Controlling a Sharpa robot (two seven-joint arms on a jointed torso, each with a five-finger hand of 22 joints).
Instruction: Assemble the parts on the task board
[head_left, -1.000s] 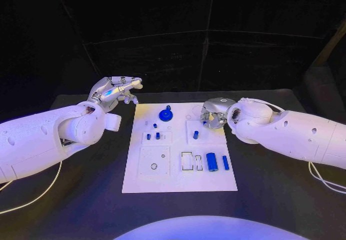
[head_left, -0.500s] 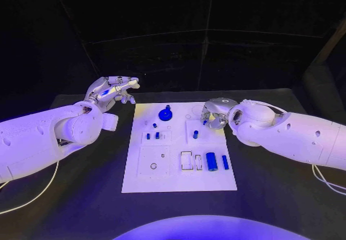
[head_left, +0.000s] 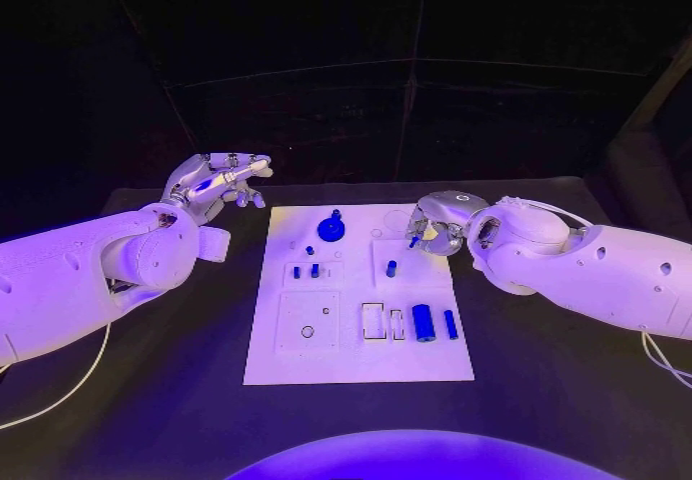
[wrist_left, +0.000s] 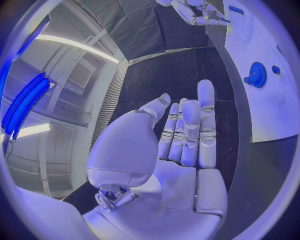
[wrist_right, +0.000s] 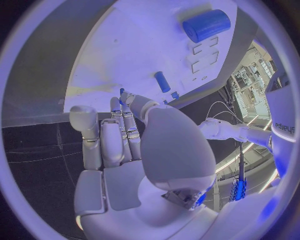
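Observation:
The white task board (head_left: 361, 345) lies in the middle of the table. On it are a blue gear (head_left: 332, 230), small blue pegs (head_left: 306, 270), a lone peg (head_left: 391, 268), and a thick blue cylinder (head_left: 424, 322) beside a slim one (head_left: 450, 324). My right hand (head_left: 436, 224) hovers over the board's far right corner, with thumb and finger pinching a small blue part (wrist_right: 121, 92). The cylinder (wrist_right: 206, 25) and peg (wrist_right: 162, 81) lie beyond its fingers. My left hand (head_left: 216, 184) is raised off the board's far left corner, fingers apart (wrist_left: 187, 135) and holding nothing; the gear (wrist_left: 257, 75) is off to its side.
Black table (head_left: 548, 380) surrounds the board on all sides. Two empty rectangular slots (head_left: 384, 321) lie next to the thick cylinder, and a small round hole (head_left: 307, 332) sits in the board's near left panel.
My right hand has drifted slightly right and up over the board's far corner, still pinching the small part. My left hand has eased a little to the left.

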